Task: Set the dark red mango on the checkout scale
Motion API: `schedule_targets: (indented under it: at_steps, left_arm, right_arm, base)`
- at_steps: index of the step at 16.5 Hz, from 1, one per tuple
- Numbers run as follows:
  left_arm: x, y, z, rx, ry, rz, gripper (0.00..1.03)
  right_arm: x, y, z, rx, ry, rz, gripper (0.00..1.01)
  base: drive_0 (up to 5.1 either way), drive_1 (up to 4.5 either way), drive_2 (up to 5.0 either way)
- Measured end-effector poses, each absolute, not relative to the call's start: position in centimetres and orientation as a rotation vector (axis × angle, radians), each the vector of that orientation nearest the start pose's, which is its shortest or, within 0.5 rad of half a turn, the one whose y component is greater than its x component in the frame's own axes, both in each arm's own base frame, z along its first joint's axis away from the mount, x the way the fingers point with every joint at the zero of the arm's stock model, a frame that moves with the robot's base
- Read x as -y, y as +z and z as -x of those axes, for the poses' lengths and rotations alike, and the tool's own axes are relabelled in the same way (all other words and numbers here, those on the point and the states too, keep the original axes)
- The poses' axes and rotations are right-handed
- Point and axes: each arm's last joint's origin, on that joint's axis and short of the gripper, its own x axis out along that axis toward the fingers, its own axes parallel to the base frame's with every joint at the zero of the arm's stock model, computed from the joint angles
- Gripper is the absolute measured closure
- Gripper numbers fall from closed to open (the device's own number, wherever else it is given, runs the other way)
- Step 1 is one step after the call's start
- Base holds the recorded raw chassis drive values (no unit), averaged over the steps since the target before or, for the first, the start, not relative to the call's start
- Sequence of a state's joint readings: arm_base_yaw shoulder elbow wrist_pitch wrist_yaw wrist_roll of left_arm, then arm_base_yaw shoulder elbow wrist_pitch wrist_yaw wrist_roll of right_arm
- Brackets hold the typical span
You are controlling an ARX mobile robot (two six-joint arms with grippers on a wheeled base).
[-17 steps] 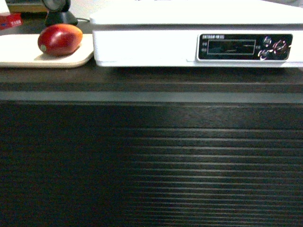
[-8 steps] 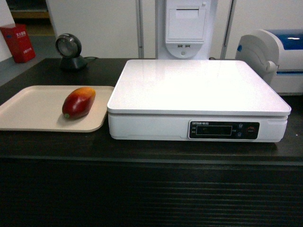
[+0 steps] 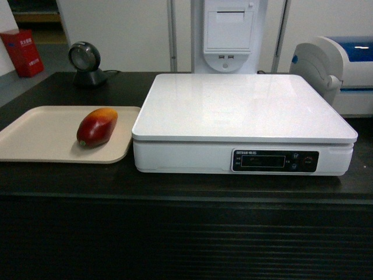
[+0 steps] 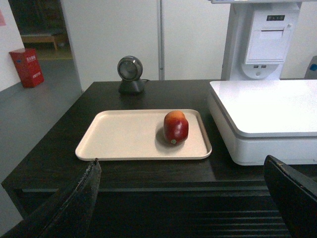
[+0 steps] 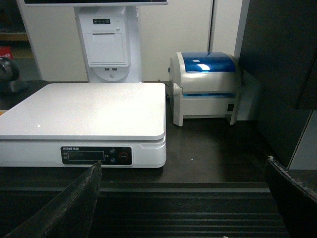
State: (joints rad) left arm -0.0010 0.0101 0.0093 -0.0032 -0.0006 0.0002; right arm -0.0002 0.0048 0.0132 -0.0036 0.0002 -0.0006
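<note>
Pre-grasp stage: dark red mango (image 3: 97, 126) is sitting on beige tray (image 3: 35, 137), just left of scale (image 3: 242, 111) on checkout (image 3: 186, 233). Left gripper (image 4: 183, 198) and right gripper (image 5: 183, 198) are both gaping wide, empty. Next, prob.: left arm needs reaching fwd over mango.

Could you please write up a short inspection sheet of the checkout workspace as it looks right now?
Surface: black checkout counter, ribbed dark front panel.
Job's things: dark red mango lies on the beige tray, left of the scale; the scale's platform carries nothing.
Clutter: round black scanner behind the tray; white and blue printer right of the scale.
Grippers: left tool and right tool both open, short of the counter, holding nothing.
Cables: dark lead beside the scanner's base.
Surroundings: white receipt unit behind the scale; red box on the floor, far left.
</note>
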Motion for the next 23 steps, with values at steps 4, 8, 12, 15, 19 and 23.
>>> schedule_targets:
  at_steps: [4, 8, 12, 15, 19, 23]
  left_arm:
    - [0.0, 16.6, -9.8, -0.004, 0.000, 0.000, 0.05]
    - [0.0, 16.6, -9.8, -0.003, 0.000, 0.000, 0.05]
    - [0.0, 16.6, -9.8, -0.004, 0.000, 0.000, 0.05]
    - [0.0, 16.6, -9.8, -0.004, 0.000, 0.000, 0.05]
    - [-0.1, 18.6, -10.6, -0.209, 0.206, 0.052, 0.05]
    - [-0.8, 20.2, -13.4, -0.158, 0.127, 0.077, 0.05]
  right_arm:
    - [0.0, 16.7, -9.7, 0.005, 0.000, 0.001, 0.03]
    - [0.0, 16.7, -9.7, 0.005, 0.000, 0.001, 0.03]
    - [0.0, 16.7, -9.7, 0.005, 0.000, 0.001, 0.03]
    - [0.0, 16.7, -9.7, 0.005, 0.000, 0.001, 0.03]
    - [0.0, 16.7, -9.7, 0.004, -0.001, 0.001, 0.03]
    - [0.0, 16.7, -9.7, 0.004, 0.000, 0.001, 0.03]
  base:
    - [0.0, 0.00, 0.0]
    - [0.0, 0.00, 0.0]
    - [0.0, 0.00, 0.0]
    - [0.0, 0.00, 0.0]
    - [0.0, 0.00, 0.0]
    - [0.0, 0.00, 0.0]
